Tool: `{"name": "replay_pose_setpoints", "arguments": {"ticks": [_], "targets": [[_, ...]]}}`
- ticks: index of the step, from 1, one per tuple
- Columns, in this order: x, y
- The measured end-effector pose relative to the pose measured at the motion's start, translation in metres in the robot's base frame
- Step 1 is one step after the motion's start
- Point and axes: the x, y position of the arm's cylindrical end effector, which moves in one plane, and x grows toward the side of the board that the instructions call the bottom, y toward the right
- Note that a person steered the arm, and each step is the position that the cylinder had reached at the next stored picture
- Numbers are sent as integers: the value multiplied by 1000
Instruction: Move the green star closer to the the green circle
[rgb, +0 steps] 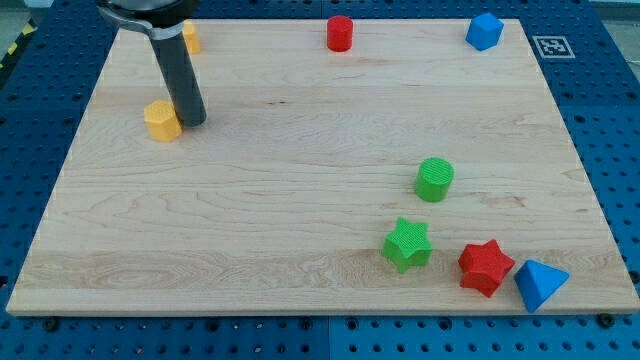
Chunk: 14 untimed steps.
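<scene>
- Resting at the board's (300, 290) upper left: tip (194, 122), touching or just beside a yellow block (162, 120) on that block's right.
- No pincer on this rig, only a bare rod, so nothing standing apart, together or clamped.
- Sitting near the view's bottom right: green star (407, 245), below and slightly left of the green circle (435, 179), close but apart.
- Lying well apart from the tip: both green pieces, across the board.
- Likely calling for: travelling down and right, swinging wide around the star, arriving at its lower left side.
- Then probably pushing up and slightly right, slowly, in line with the circle, stopping short of knocking it away.
- Worth avoiding: clipping the red star (486, 267), just right of the green one, and nudging the yellow block on departure.
- Counting blocks: two green, two red (star, plus red cylinder (340, 33) at top), two blue (blue cube (484, 31) top right, blue triangle (540, 284) bottom right), two yellow, the second yellow (190, 38) partly hidden behind the rod.
- Totalling eight blocks, one rod.
</scene>
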Motion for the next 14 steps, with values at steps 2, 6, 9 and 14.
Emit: {"name": "replay_pose_setpoints", "arguments": {"ticks": [2,6,9,14], "targets": [[1,77],[68,122],[184,143],[229,182]]}}
